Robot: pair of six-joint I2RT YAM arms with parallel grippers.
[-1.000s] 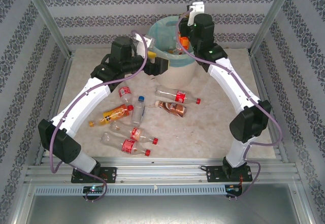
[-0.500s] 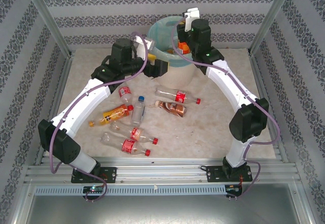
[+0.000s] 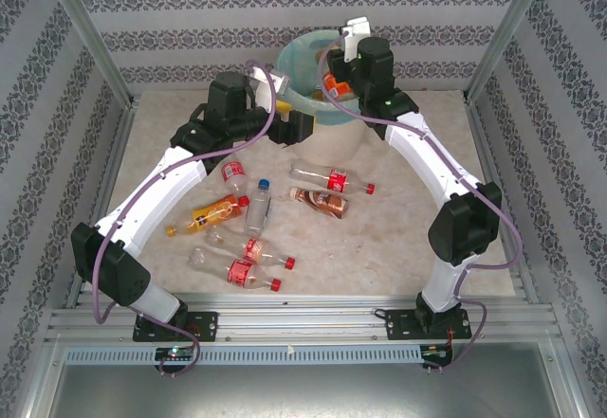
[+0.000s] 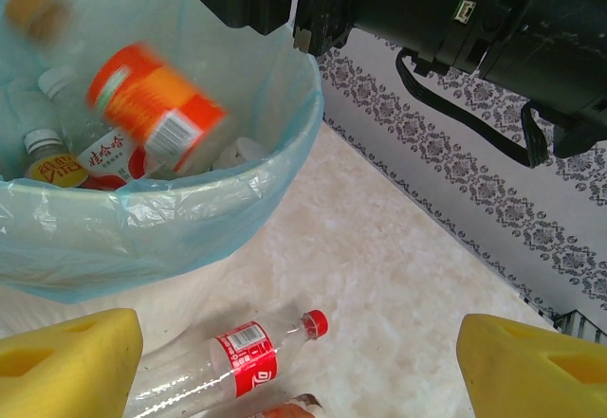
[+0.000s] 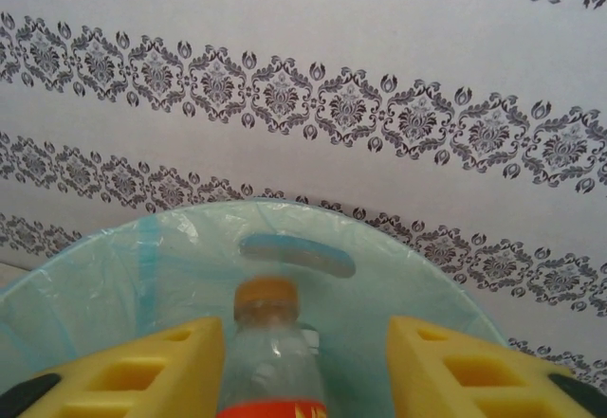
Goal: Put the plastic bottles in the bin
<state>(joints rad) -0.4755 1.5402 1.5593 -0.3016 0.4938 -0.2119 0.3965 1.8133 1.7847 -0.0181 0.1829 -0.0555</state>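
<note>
Bright, even light leaves only faint, soft shadows on the table (image 3: 389, 238). Just beneath the right gripper (image 5: 305, 342), the orange-labelled bottle (image 4: 156, 105) is smeared by motion blur. The left gripper (image 4: 299, 366) has yellow pads (image 4: 66, 361) that look soft and out of focus, close to the lens.

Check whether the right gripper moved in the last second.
Yes. In the top view the right gripper has shifted slightly down the image, over the right rim of the bin.
</note>
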